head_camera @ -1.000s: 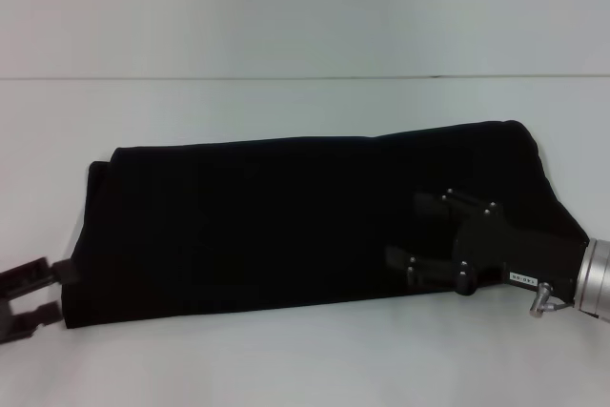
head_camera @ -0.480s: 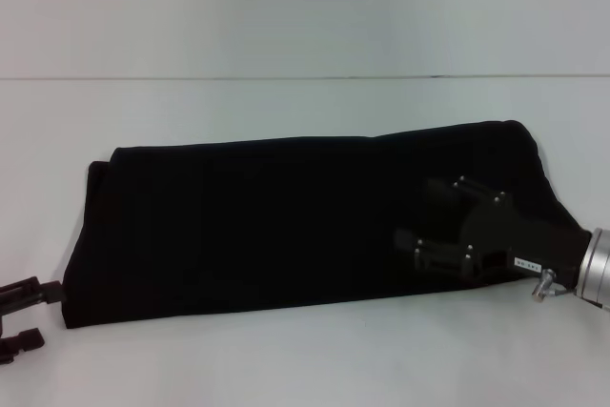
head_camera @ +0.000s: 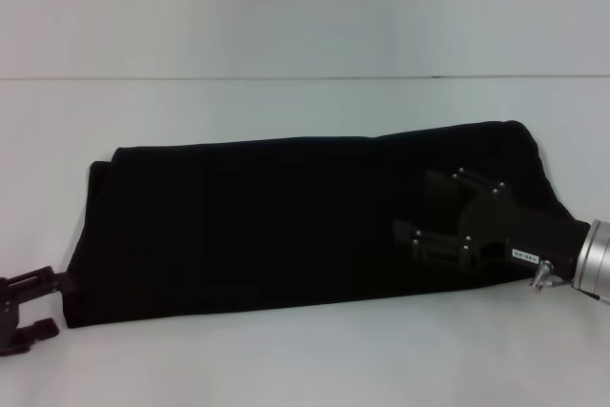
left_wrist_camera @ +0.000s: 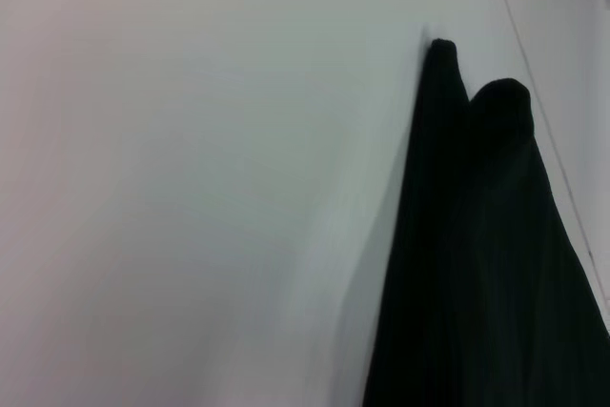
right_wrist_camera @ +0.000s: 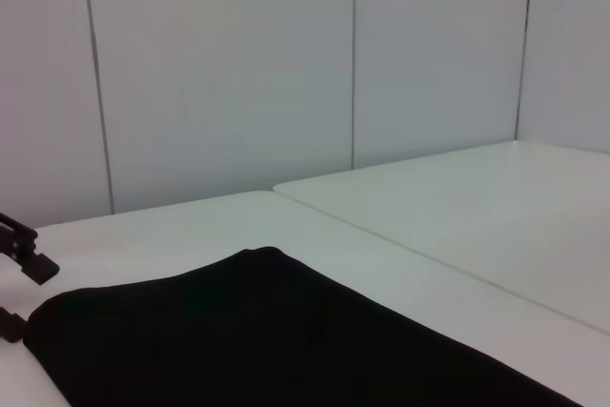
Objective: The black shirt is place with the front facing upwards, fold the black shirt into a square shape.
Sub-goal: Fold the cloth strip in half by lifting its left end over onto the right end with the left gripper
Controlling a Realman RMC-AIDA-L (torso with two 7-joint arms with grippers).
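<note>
The black shirt (head_camera: 276,221) lies on the white table (head_camera: 286,359) folded into a long band running left to right. Its lettering and neck label are hidden. My right gripper (head_camera: 413,205) is open over the shirt's right end, fingers pointing left; whether it touches the cloth I cannot tell. My left gripper (head_camera: 52,304) is open at the table's front left, beside the shirt's lower left corner. The shirt also shows in the left wrist view (left_wrist_camera: 486,264) and in the right wrist view (right_wrist_camera: 267,331).
The white table continues behind the shirt to a seam (head_camera: 305,77) with a second surface. A panelled wall (right_wrist_camera: 238,73) stands beyond the table in the right wrist view. The left gripper's fingers (right_wrist_camera: 21,245) show at that view's edge.
My left gripper dropped back toward the lower left, then came back right to the shirt's corner. My right gripper shifted slightly right over the shirt. The shirt has not moved.
</note>
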